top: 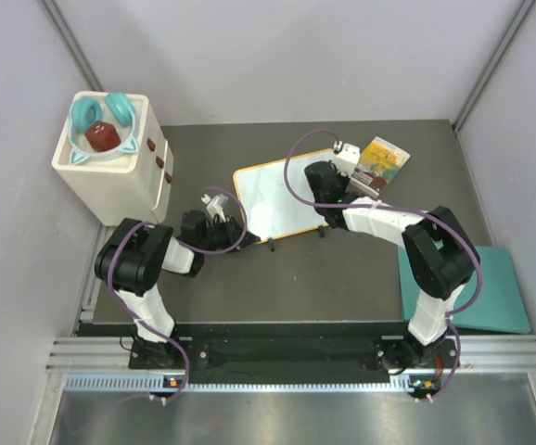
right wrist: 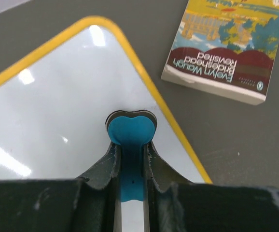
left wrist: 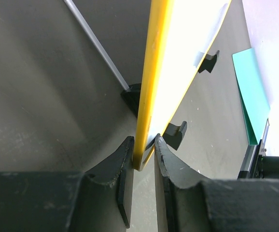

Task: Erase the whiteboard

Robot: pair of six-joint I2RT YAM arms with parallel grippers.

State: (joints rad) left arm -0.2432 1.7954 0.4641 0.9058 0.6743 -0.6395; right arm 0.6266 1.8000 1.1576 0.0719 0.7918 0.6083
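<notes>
found the whiteboard (top: 273,199) lying on the dark table (top: 342,278), about its middle, with two black feet on the near edge. noted the left gripper (left wrist: 143,143) pinched on the yellow frame at the board's left side, one finger on each face of the rim. saw the right gripper (right wrist: 130,147) closed narrow on a small blue piece (right wrist: 131,128), perhaps an eraser, its rounded tip down on the white surface just inside the far right corner. noticed a book (right wrist: 226,48) near that corner, apart from the board, and a teal mat (top: 504,287) well apart at the right.
</notes>
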